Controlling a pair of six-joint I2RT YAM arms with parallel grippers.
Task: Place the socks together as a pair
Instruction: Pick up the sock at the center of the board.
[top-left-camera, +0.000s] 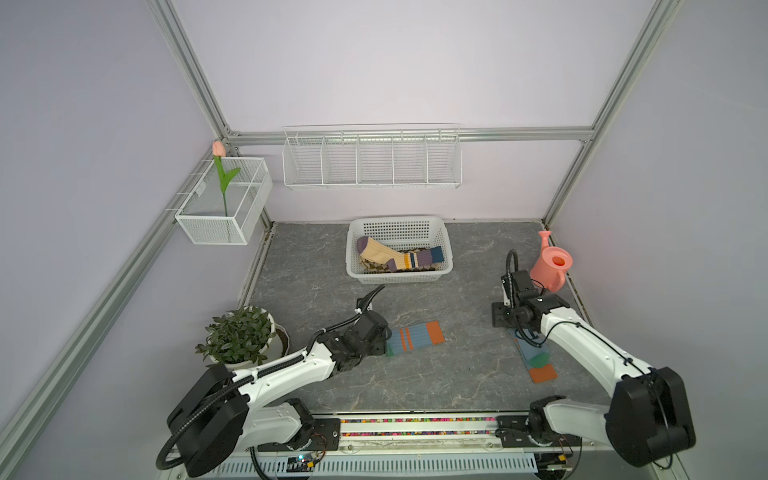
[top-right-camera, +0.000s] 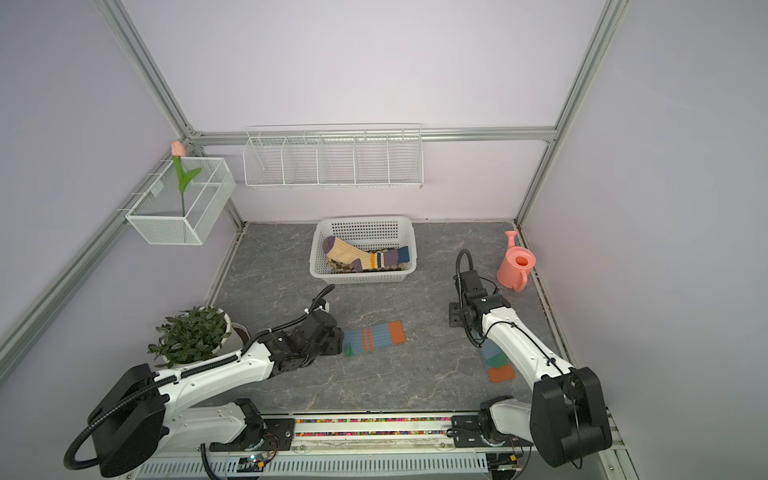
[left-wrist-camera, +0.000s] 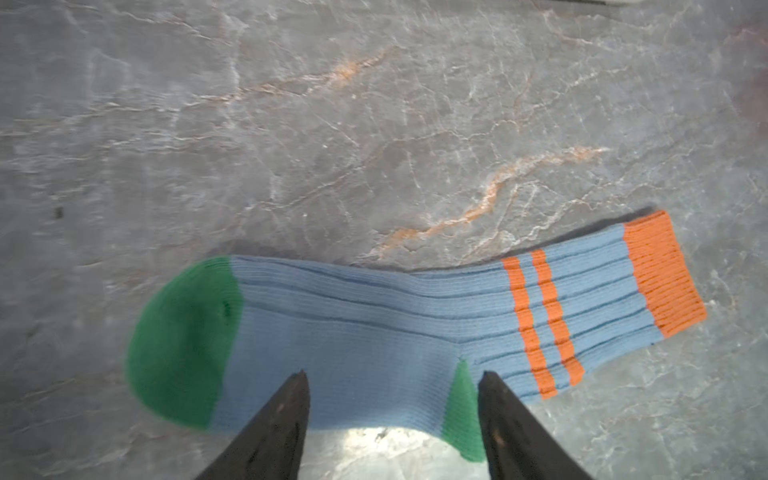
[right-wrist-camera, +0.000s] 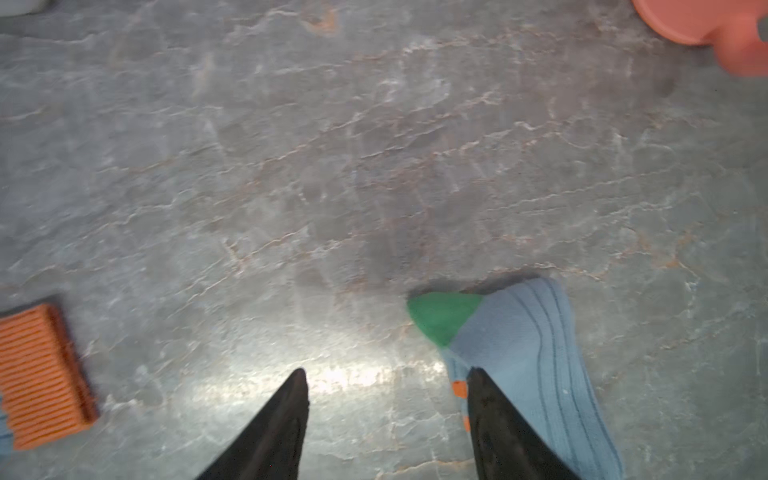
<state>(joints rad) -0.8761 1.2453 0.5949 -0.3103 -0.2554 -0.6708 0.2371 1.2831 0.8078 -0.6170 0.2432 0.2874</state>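
On the grey bench (top-left-camera: 457, 374), a blue sock (top-left-camera: 415, 337) with green toe and orange cuff, flat near the middle, cuff pointing to the right arm's side. A second sock (top-left-camera: 539, 362) of the same colours well apart from it, partly hidden under the right arm, cuff toward the robot's base. Left gripper (left-wrist-camera: 393, 372) open over the blue sock, fingers spread above its sole and green heel, nothing pinched; touching or not, cannot tell. Right gripper (right-wrist-camera: 387, 369) open too, bare bench between the fingers, one finger (right-wrist-camera: 503, 436) over the edge of the second sock. At the back, a white basket (top-left-camera: 399, 221) with a cream striped sock (top-left-camera: 384, 252) on top of argyle socks (top-left-camera: 374, 267). Pink watering can (top-left-camera: 550, 266) just behind the right arm
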